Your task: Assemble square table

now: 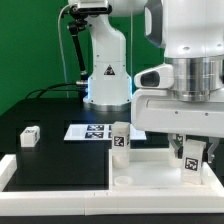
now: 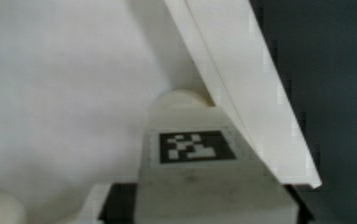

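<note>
- At the exterior view's far left, you have a long white border rail (image 1: 50, 195) running along the near edge of the black table (image 1: 45, 110).
- Just beyond it, on the black surface, a small white plastic block leg with a black-and-white tag (image 1: 28, 135) lies loose. It is well apart from the other parts.
- Moving right, the marker board (image 1: 88, 131), thin, flat and white, lies on the table in front of the arm's white base (image 1: 105, 75).
- Next you see a second white block leg (image 1: 120, 138) standing upright at the far left corner of the white plastic square tabletop slab (image 1: 150, 168). Its tag faces the camera. You cannot tell from here whether it sits in a socket.
- The slab lies flat on the near part of the table, reaching from the middle of the view to its right edge. A raised round corner socket (image 1: 124, 180) shows at its near left corner.
- At the right, the two-finger gripper (image 1: 192, 150) points straight down over the slab's right part, with a third white block leg (image 1: 193, 163) upright between its fingertips. You cannot tell whether this leg touches the slab.
- In the wrist view, that third leg (image 2: 196, 150) fills the gap between the dark fingers (image 2: 118, 208), tag towards the camera. The jaws stand partly closed and lie against its two sides, so the hand has hold of this leg.
- Beside it in the wrist view runs a straight white edge (image 2: 246, 90), set diagonally. You cannot tell whether it is the slab's rim or a rail.
</note>
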Robot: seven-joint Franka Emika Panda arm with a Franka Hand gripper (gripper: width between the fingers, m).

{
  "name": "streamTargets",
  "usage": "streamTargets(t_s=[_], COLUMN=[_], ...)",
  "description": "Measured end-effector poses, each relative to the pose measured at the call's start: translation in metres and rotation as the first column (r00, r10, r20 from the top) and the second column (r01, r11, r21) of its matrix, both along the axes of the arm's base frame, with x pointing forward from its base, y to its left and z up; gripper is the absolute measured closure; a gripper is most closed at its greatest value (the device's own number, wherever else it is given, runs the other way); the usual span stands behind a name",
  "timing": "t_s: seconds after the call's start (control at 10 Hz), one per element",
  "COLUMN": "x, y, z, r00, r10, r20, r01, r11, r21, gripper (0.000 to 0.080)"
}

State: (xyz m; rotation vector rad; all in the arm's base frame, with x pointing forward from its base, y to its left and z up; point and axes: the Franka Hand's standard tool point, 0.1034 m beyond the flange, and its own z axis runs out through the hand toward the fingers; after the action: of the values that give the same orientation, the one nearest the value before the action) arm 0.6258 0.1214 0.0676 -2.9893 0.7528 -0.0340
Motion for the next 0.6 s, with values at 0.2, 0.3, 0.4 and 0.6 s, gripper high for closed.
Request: streamTargets(t_s=[0.2,0.3,0.4,0.6], x=[-0.0004,-0.0005,-0.0002,0.0014], y=[-0.0006,-0.0012,-0.001,-0.0005], z=[0.0,0.0007,0.0006,0.0002], r00=[0.965,0.908,0.846,0.644], r10=[-0.26,-0.417,-0.53,-0.758], r20=[-0.022,-0.044,-0.062,-0.105], r01=[0.261,0.419,0.533,0.765], r11=[0.965,0.908,0.845,0.641], r21=[0.015,0.027,0.041,0.061], gripper=[0.0509,0.0509,0.0509,0.0509])
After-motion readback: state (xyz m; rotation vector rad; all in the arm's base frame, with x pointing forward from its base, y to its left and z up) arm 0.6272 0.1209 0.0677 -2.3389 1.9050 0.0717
